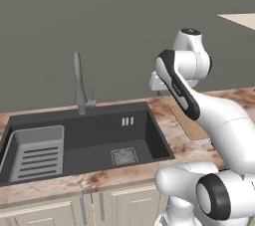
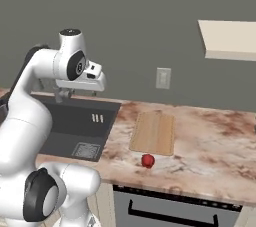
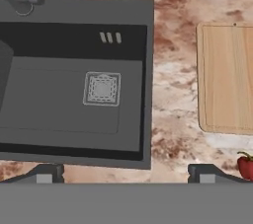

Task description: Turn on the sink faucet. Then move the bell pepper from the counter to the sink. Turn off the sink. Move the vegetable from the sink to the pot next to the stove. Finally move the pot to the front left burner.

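- Red bell pepper (image 2: pixel 147 160) sits near the front edge of the counter (image 2: pixel 210 141), just off the front corner of a wooden cutting board (image 2: pixel 153 132).
- Sink (image 1: pixel 99 140) is sunk into the worktop left of the board, with its slotted tray insert (image 1: pixel 37 153) at the left end and its drain grate (image 1: pixel 124 156) toward the right.
- Sink faucet (image 1: pixel 78 83) stands upright at the sink's back rim.
- Gripper (image 3: pixel 123 173) hangs above the sink's right rim, jaws spread wide, holding nothing.
- Bare marble lies between sink and board.
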Controlling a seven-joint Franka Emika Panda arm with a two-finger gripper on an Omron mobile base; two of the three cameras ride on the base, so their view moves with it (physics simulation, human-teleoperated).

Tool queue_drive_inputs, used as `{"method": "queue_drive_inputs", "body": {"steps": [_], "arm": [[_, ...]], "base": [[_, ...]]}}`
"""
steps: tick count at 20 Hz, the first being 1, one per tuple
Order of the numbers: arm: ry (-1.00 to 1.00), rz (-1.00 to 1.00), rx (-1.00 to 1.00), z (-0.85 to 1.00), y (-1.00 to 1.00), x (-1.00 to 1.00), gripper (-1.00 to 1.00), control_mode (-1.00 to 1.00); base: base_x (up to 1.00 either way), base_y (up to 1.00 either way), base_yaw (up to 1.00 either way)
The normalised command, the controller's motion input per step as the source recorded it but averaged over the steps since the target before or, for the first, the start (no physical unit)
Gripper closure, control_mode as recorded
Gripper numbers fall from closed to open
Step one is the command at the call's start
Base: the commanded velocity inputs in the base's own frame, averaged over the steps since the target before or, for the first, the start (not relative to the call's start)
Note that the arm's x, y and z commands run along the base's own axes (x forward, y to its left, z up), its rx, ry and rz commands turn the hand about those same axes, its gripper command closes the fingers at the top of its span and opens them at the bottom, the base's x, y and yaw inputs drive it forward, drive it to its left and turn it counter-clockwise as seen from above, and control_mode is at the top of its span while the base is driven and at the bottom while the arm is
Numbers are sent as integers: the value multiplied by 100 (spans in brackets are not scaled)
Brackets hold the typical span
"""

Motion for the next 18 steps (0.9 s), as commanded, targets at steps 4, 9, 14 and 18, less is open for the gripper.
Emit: {"method": "queue_drive_inputs", "body": {"steps": [4, 9, 14, 18], "arm": [[0, 0, 0, 0, 0, 0, -100, 100], [1, 0, 0, -5, 0, 0, -100, -100], [-3, 15, 0, -29, 8, 12, -100, -100], [-18, 32, 0, -27, 29, 27, -100, -100]], "base": [[68, 0, -19], [18, 0, -4], [0, 0, 0], [0, 0, 0]]}}
